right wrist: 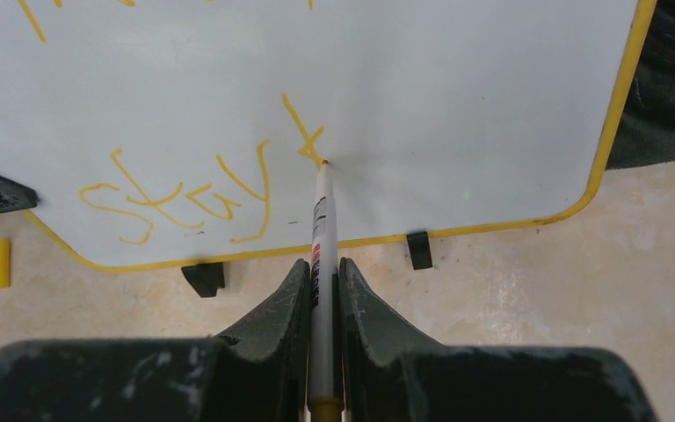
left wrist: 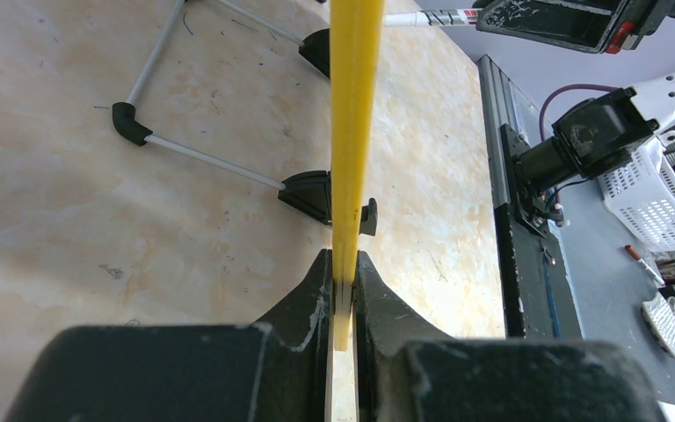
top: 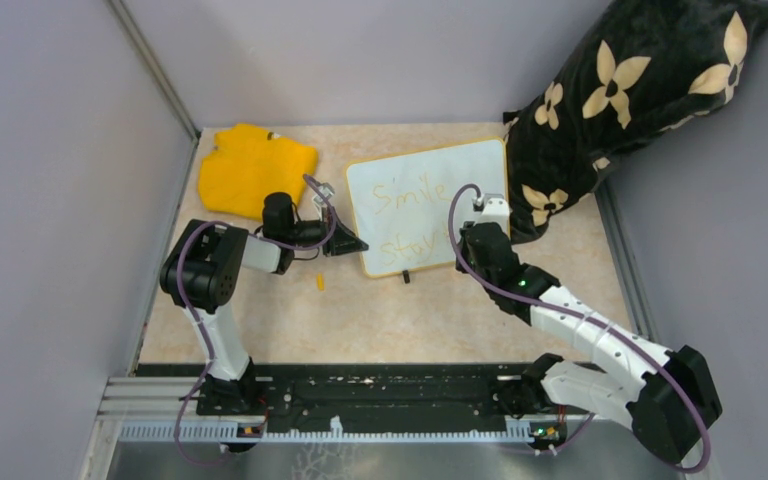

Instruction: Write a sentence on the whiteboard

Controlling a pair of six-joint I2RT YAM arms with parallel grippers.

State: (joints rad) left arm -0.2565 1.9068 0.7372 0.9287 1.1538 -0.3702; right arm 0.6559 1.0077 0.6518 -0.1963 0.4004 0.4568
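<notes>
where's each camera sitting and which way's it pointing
Top: above and behind the arms, looking down on the table; left arm, right arm and base rail show.
Left wrist: on the left arm, sighting along the whiteboard edge; left gripper clamps it.
Right wrist: on the right arm, facing the board's front; right gripper holds the marker, tip at the writing.
Shared: both wrist views show board and marker.

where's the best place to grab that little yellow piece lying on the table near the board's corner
Likely from straight above, pinching the yellow piece across its narrow width at mid-length. It lies flat on the table with both long sides free, apart from the whiteboard, so nothing crowds the end effector's fingers.
</notes>
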